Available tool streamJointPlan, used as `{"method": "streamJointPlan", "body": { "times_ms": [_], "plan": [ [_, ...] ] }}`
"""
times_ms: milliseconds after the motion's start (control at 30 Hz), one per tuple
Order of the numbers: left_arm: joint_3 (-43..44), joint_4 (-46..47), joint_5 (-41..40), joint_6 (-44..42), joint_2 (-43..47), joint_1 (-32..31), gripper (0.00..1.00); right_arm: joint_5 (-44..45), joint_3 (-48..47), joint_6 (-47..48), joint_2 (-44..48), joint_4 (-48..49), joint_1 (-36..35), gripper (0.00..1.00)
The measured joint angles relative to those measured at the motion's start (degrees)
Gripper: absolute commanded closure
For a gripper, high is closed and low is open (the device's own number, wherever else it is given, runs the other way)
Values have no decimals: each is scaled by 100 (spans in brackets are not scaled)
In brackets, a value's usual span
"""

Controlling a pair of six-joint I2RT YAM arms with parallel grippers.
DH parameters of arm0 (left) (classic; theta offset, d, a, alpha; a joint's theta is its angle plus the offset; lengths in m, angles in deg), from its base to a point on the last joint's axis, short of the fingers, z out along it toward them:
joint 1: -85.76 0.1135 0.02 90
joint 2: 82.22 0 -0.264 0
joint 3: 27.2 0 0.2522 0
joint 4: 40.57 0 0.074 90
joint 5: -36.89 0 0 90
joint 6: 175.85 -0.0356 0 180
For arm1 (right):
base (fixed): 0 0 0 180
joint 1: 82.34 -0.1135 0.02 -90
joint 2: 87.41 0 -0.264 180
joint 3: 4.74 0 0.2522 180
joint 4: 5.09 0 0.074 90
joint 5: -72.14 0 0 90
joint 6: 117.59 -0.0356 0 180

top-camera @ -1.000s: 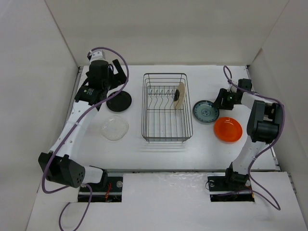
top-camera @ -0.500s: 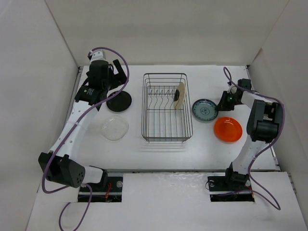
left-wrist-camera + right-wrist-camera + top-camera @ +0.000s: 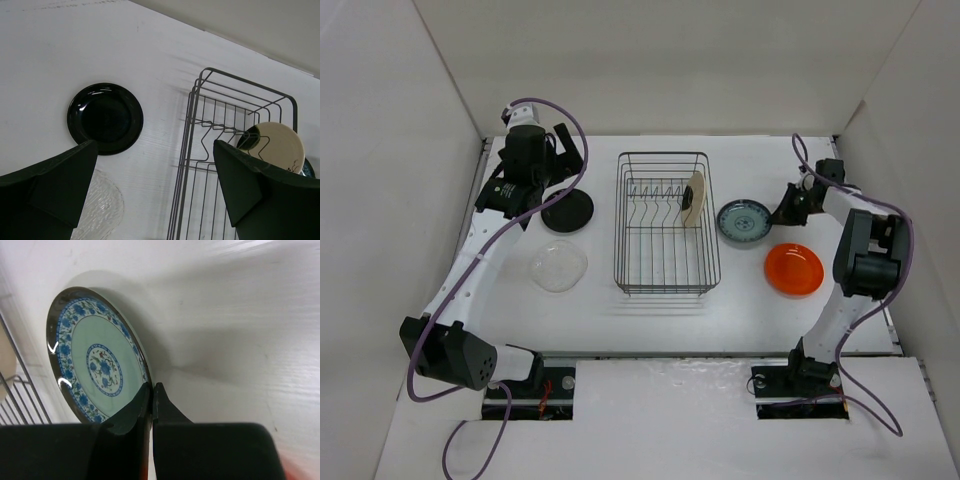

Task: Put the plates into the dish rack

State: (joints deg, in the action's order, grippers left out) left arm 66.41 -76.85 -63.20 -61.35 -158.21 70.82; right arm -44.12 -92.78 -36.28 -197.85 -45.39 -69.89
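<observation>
At the far left, the left pincer [image 3: 568, 150] is seen spread wide and empty above the counter [image 3: 620, 320]. In its wrist view the black plate [image 3: 105, 118] is framed between the two fingers, lying flat. The clear glass plate [image 3: 559, 268] is laid flat just nearer than the black one. Both are on the left side of the dish rack [image 3: 663, 155], so the left arm is judged the nearer for them.

Inside the rack the cream plate [image 3: 694, 200] is stood on edge at the right end of the row of prongs [image 3: 655, 190], its faces turned left and right. The slots to its left are unfilled.

Just right of the rack, the teal plate [image 3: 744, 220] is pinched at its right rim by the right pincer [image 3: 788, 206], whose fingers are drawn almost together on it. In the wrist view the gripped side appears raised, with a shadow cast beneath. The rack therefore lies directly left of the held plate. It is judged that the plate must be carried leftward and turned on edge, faces left and right, to be dropped between prongs.

The orange plate [image 3: 794, 268] is set flat, nearer and to the right, on the right arm's side.
</observation>
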Motion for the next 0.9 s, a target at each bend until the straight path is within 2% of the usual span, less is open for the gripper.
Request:
{"method": "streamJointPlan", "body": {
  "times_ms": [200,367,500,600,767,900],
  "plan": [
    [-2,-2,-90,2,0,0,0,997,-79,-704,881,-96,-15,100],
    [0,-2,-197,4,-9,0,0,2605,-739,-1123,1976,-365,-369,100],
    [227,-155,-251,11,-251,0,0,3864,-1331,-1314,2653,-566,-1137,100],
    [573,-219,-262,11,-627,2,0,4732,-1884,-1362,2789,-883,-1923,100],
    [715,-398,-234,24,-824,136,0,6146,-2916,-1414,2339,-1646,-3342,100],
    [741,-413,-240,50,-824,284,0,7169,-3589,-1550,1716,-2382,-4201,100]
  ]
}}
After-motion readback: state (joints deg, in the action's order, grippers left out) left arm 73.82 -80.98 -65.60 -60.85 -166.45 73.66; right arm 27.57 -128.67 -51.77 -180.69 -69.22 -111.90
